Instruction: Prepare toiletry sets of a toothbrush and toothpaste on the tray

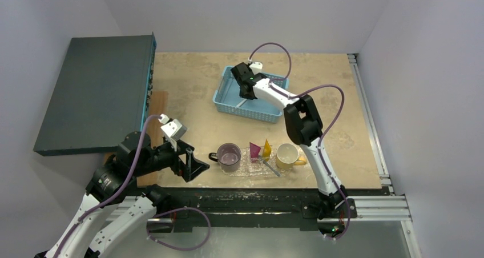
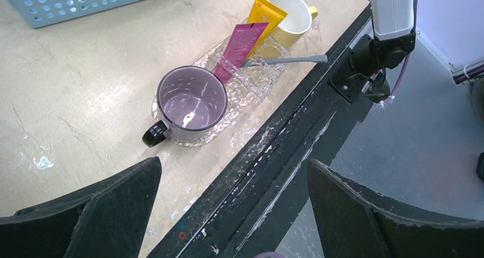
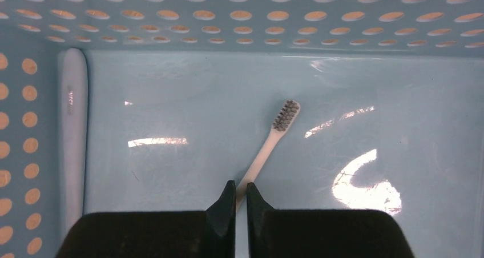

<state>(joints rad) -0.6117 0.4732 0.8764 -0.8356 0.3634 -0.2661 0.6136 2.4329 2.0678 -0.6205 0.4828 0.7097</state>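
Observation:
The clear crinkled tray (image 1: 244, 169) lies near the table's front edge, also in the left wrist view (image 2: 255, 82). On it lie a magenta-pink tube (image 1: 254, 150) (image 2: 241, 45), a yellow-orange tube (image 1: 266, 148) (image 2: 263, 13) and one pale toothbrush (image 1: 271, 168) (image 2: 295, 59). My right gripper (image 1: 245, 90) (image 3: 240, 193) reaches down into the light-blue basket (image 1: 259, 113) and is shut just above the handle of the second toothbrush (image 3: 269, 144), whose bristled head points away. My left gripper (image 1: 197, 166) (image 2: 234, 175) is open and empty over the table's near edge, left of the tray.
A purple mug (image 1: 229, 156) (image 2: 191, 101) stands on the tray's left end and a yellow mug (image 1: 287, 155) (image 2: 290, 18) at its right end. A pale rounded bar (image 3: 73, 127) lies along the basket's left wall. A dark grey box (image 1: 94, 92) fills the far left.

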